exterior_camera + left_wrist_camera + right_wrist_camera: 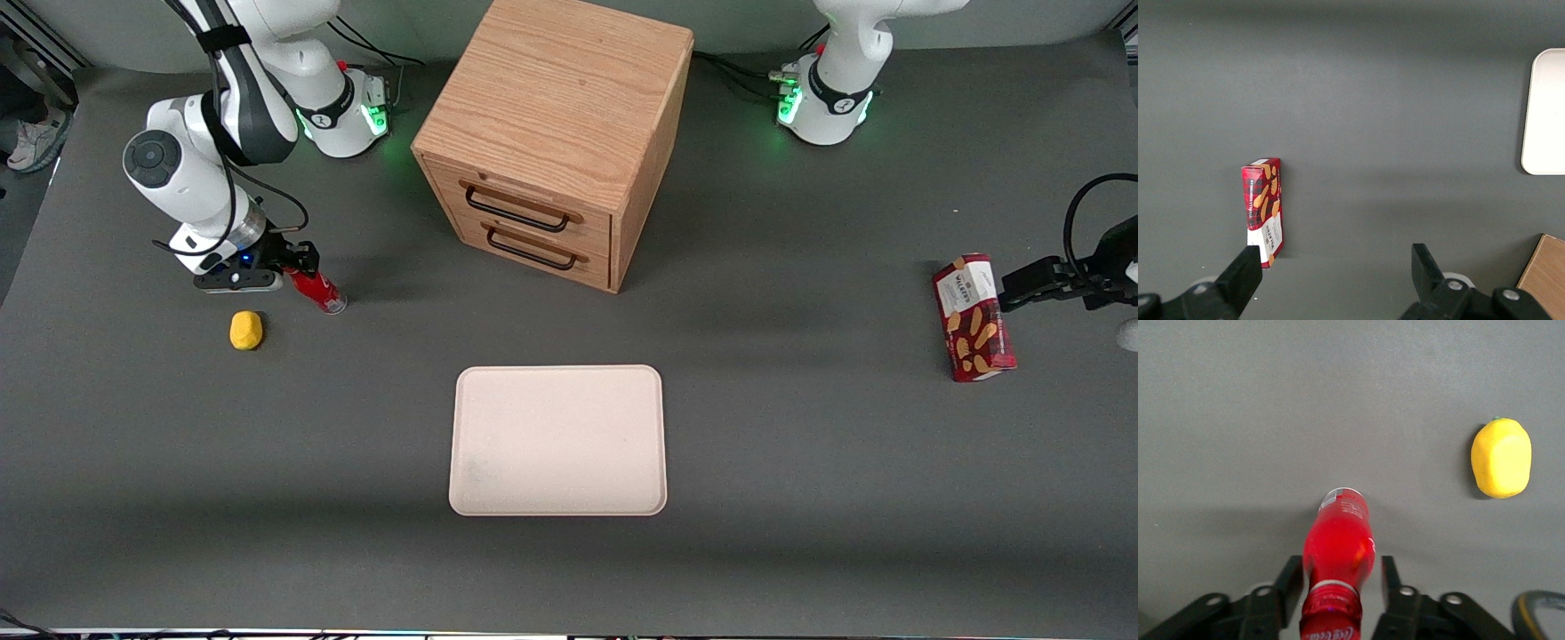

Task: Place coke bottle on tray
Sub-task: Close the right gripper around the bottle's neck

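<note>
Coke bottle between claw fingers, near lemon.

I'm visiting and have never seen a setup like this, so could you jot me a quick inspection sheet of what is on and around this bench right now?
Surface: dark grey table, flat mat.
Job's things: coke bottle upright on the table near the working arm's end; tray empty, nearer the front camera than the wooden drawer cabinet.
Clutter: yellow lemon-like toy beside the bottle; red snack box toward the parked arm's end.
End effector: low over the table, fingers open on either side of the bottle's neck, not yet closed.
Cables: black leads at the arm bases.
Surroundings: a shoe on the floor past the table's edge.
</note>
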Controlling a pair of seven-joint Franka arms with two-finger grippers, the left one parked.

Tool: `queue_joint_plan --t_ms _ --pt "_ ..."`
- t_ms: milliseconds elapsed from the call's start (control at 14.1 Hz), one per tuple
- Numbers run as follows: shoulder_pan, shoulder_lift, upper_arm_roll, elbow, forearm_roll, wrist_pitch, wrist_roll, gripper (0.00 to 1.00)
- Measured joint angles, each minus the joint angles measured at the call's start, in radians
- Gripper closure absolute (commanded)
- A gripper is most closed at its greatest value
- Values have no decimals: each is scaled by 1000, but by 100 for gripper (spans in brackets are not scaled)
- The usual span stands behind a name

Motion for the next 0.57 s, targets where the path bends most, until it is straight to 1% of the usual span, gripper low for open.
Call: queue_joint_plan --t_ms 71,142,213,284,355,568 --pt "0 -1 0 1 0 0 0 73" --pt "1 -1 1 1 0 0 0 78" --pt "1 -1 1 1 0 0 0 85" --pt "1 -1 1 1 0 0 0 96" --pt "1 -1 1 1 0 0 0 100" --pt "1 -1 1 1 0 0 0 100"
